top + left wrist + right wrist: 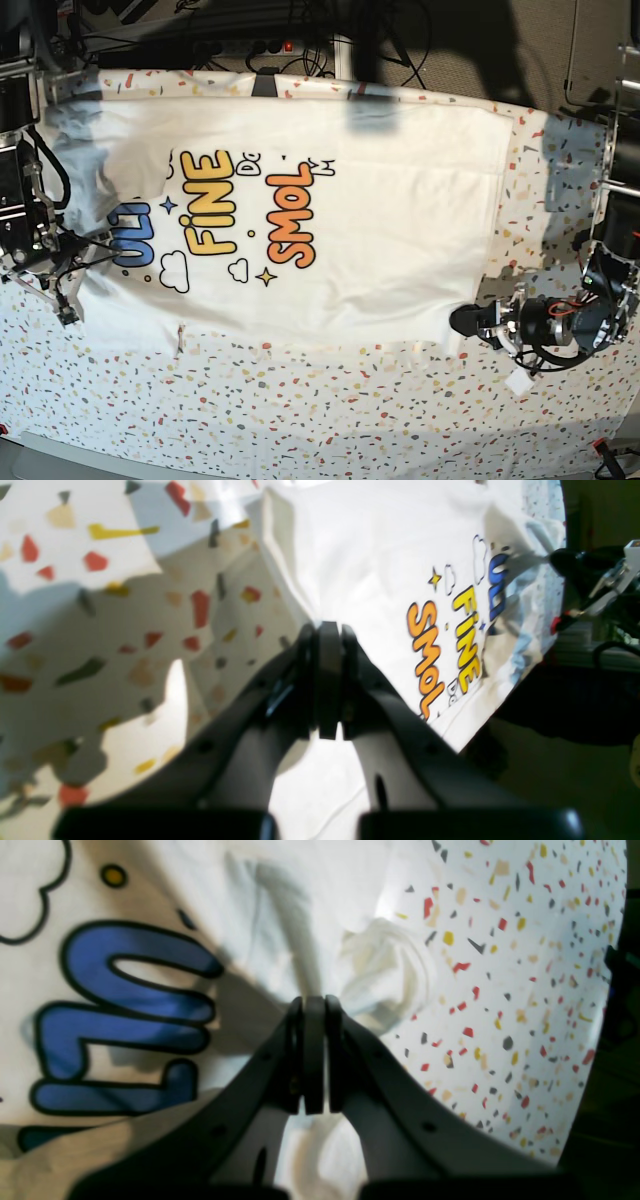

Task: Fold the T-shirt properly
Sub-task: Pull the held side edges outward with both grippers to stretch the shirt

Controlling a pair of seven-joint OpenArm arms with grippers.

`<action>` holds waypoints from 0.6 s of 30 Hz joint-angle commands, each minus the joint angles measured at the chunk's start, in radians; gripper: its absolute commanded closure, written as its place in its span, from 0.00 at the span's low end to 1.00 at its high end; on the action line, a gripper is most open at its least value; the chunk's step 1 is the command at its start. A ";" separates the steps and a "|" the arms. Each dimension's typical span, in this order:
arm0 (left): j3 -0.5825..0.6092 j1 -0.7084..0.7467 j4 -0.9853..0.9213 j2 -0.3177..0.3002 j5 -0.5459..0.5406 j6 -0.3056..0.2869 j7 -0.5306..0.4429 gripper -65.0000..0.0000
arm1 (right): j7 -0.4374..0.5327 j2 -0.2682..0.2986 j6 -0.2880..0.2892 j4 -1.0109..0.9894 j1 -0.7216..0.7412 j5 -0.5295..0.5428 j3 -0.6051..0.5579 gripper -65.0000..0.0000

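The T-shirt [400, 200] lies spread print-up on the speckled tablecloth [300, 410], with the collar end at the view's left and the hem at its right. My left gripper [462, 321] is at the hem's near corner. In the left wrist view its jaws [328, 625] are shut at the T-shirt's [375, 570] edge, and cloth runs up into them. My right gripper [90, 247] is at the shoulder end beside the blue letters. In the right wrist view it [314, 999] is shut where the T-shirt's [150, 900] creases meet, next to a bunched sleeve [385, 975].
Cables and a power strip [260, 45] run along the table's far edge. A small white tag [520, 383] is attached to the left arm's gripper. Dark arm hardware [590, 575] sits beyond the shirt's collar end. Bare tablecloth [525, 965] stretches in front of the shirt.
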 commanded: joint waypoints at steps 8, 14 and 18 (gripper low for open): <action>-0.006 -0.036 0.014 -0.026 -0.032 -0.014 -0.021 1.00 | 0.002 0.024 0.004 0.017 0.019 0.039 0.137 1.00; -0.023 -0.033 0.014 -0.016 0.064 -0.016 -0.082 1.00 | 0.004 0.019 0.007 0.020 0.019 0.053 0.143 1.00; -0.123 -0.005 0.038 -0.009 0.164 0.012 -0.143 1.00 | 0.007 0.017 0.006 0.020 0.019 0.053 0.143 1.00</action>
